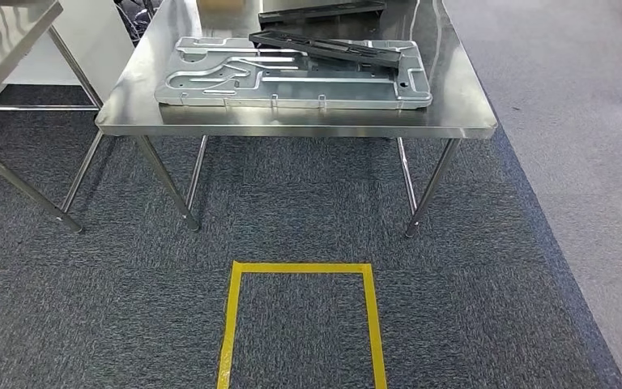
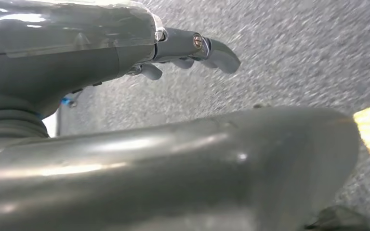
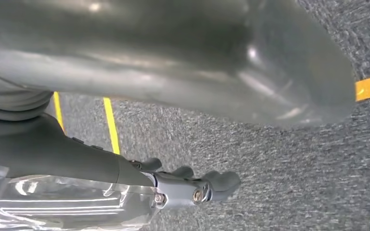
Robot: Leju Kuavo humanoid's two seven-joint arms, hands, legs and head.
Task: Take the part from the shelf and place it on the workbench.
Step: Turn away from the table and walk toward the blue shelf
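On the steel workbench [image 1: 291,123] ahead lies a large flat silver metal part [image 1: 291,85] with raised channels. A long black plastic part [image 1: 332,49] rests slantwise across its far right side, and another black part [image 1: 320,10] lies further back. My left hand [image 2: 188,48] hangs over the grey carpet and holds nothing, its dark fingers stretched out. My right hand [image 3: 188,185] hangs the same way over the carpet, fingers loosely extended and nothing in them.
A second steel table [image 1: 8,40] stands at the left, its legs close to the workbench's. A yellow taped square [image 1: 300,267] marks the carpet in front of the workbench. Lighter grey floor [image 1: 583,162] runs along the right.
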